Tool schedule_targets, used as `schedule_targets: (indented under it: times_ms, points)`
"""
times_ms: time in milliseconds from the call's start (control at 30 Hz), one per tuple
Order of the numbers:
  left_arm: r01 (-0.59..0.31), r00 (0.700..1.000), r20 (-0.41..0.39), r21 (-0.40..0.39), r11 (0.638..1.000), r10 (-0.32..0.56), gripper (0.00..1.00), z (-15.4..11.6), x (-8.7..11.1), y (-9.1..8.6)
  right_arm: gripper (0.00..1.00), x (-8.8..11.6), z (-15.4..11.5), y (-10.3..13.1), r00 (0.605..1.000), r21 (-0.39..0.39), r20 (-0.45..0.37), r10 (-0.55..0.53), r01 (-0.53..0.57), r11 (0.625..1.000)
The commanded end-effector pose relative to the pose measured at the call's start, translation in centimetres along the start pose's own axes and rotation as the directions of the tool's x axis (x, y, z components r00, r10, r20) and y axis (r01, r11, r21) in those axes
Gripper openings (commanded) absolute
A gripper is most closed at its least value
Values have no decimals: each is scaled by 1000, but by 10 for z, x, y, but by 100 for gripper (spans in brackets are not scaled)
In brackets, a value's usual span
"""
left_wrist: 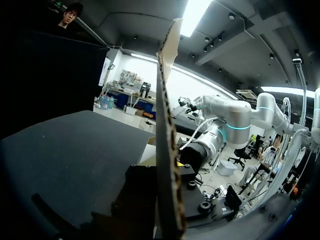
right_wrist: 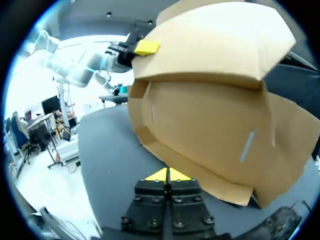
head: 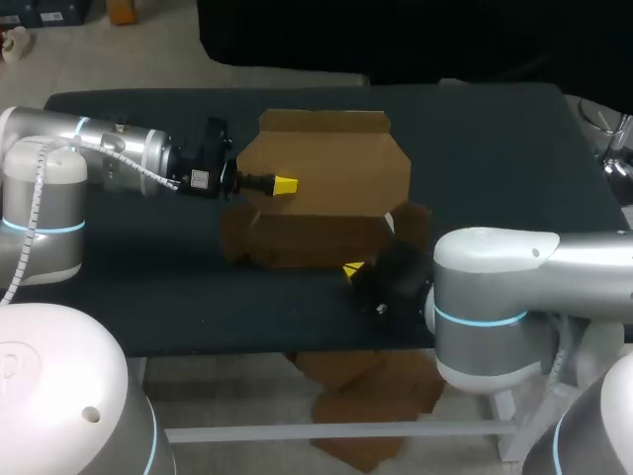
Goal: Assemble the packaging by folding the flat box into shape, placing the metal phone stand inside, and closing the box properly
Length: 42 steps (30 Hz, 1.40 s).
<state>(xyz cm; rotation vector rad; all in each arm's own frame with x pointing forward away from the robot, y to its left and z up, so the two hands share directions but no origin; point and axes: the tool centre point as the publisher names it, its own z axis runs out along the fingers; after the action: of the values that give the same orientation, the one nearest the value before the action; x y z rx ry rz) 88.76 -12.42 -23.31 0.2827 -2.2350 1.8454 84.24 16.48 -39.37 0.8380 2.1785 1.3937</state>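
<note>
Right tool [right_wrist: 168, 175] closed, left tool [head: 285, 185] pinching box [head: 336, 168] flap

Holds the left arm [head: 119, 158] out level from the left, left end effector [head: 282, 185] reaching rightward. Holds the right arm [head: 495, 287] low, right end effector [right_wrist: 168, 175] pointing leftward, yellow tips pressed together.

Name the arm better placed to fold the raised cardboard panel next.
Probably left. The left claw is on the brown cardboard box's raised panel, while the right claw sits shut and empty by the box's lower edge.
</note>
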Motion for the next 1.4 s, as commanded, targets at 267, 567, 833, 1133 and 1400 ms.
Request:
schedule_targets:
  times_ms: [267,567,833,1133,1400]
  points:
    - [0,1000,0,-2,1000,0,0,-1,0,2,0,-20,-48,7,997,23,-78,0,2,1000]
    - [0,1000,0,-2,1000,0,0,-1,0,2,0,-33,-74,2,999,17,-49,-19,19,1000]
    - [0,1000,0,-2,1000,0,0,-1,0,2,0,-42,-96,-2,999,-3,-32,-23,23,1000]
    - [0,1000,0,-2,1000,0,0,-1,0,2,0,-50,-114,-11,1000,24,-22,-14,15,1000]
    - [0,1000,0,-2,1000,0,0,-1,0,2,15,-55,-123,-18,1000,46,-3,18,-18,999]
